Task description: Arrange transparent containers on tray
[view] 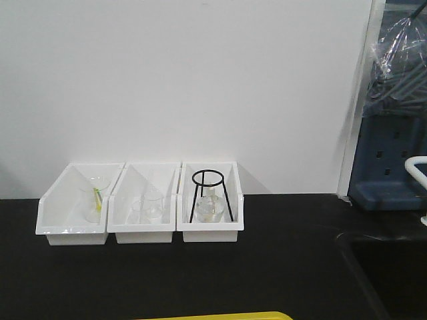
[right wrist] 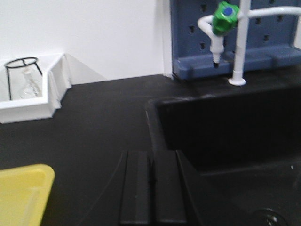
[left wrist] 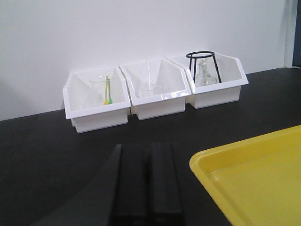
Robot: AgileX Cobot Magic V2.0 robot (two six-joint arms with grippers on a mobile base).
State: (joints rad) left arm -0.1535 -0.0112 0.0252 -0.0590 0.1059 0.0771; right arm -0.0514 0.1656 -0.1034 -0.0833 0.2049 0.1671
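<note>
While the sink is being shown by the right wrist and front-facing views, both tools, left and right, are being held closed, empty, beside the yellow tray.

- Left gripper: two flat matte black fingers, rectangular, side by side with a thin seam between.
- Right gripper: same matte black paired slabs, broader sloped black body flaring outward beneath.
</note>
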